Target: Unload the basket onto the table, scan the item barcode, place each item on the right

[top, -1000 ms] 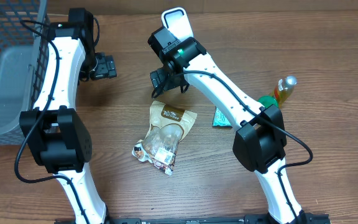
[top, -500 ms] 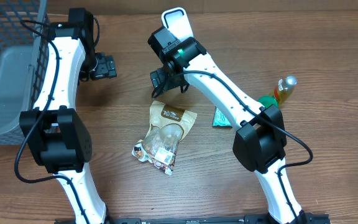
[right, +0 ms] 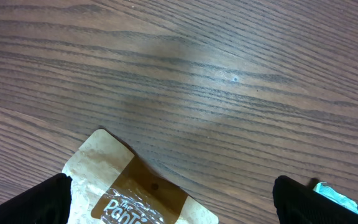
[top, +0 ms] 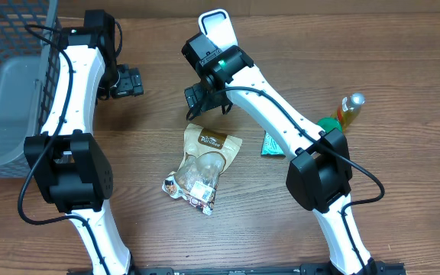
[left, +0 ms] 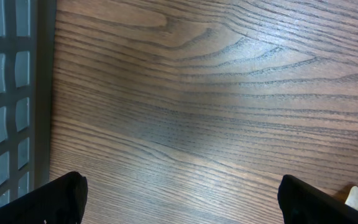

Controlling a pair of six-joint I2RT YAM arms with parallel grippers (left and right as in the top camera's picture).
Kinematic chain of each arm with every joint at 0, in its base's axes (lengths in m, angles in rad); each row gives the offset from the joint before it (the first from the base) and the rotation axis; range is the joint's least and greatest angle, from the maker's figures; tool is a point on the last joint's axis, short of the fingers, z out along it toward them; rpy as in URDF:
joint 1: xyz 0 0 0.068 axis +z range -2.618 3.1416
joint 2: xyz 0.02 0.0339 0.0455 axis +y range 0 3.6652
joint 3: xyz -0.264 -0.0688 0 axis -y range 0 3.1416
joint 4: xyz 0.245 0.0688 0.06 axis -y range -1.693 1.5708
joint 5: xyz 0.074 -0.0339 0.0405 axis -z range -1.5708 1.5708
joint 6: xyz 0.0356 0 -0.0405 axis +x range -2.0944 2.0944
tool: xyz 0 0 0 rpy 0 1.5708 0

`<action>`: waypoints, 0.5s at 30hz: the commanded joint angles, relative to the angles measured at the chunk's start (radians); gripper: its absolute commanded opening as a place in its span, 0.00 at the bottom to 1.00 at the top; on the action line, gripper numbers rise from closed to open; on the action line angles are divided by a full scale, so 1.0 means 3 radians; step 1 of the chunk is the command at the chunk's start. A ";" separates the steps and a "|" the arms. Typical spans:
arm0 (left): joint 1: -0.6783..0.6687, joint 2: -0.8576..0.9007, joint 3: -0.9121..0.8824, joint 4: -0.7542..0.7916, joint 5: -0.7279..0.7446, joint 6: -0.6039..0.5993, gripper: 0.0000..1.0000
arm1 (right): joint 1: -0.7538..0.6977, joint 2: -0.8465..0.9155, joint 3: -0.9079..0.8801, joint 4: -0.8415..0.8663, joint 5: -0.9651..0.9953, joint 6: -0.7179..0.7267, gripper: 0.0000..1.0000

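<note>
Nothing has shifted since a second ago. Snack bag (top: 202,166) lies flat at centre of table (top: 403,69), unheld. Teal packet (top: 270,144) and bottle (top: 349,110) sit to its right. Right gripper (top: 207,99) hangs over the bag's far edge, jaws wide, empty. Left gripper (top: 131,82), far left beside basket (top: 6,84), is likewise spread and empty.

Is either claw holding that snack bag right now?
No, the snack bag lies loose on the table, and both the left gripper and the right gripper stand open, apart from it.
</note>
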 commanded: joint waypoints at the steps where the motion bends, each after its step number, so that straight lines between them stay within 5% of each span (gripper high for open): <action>1: -0.0017 -0.0014 0.0047 0.0001 -0.0042 0.0050 1.00 | -0.0028 -0.0053 -0.0015 0.0015 0.0045 0.0024 1.00; 15: -0.0013 -0.0014 0.0047 0.0001 -0.0042 0.0050 1.00 | -0.0292 -0.0224 -0.0010 0.0015 0.0045 0.0024 1.00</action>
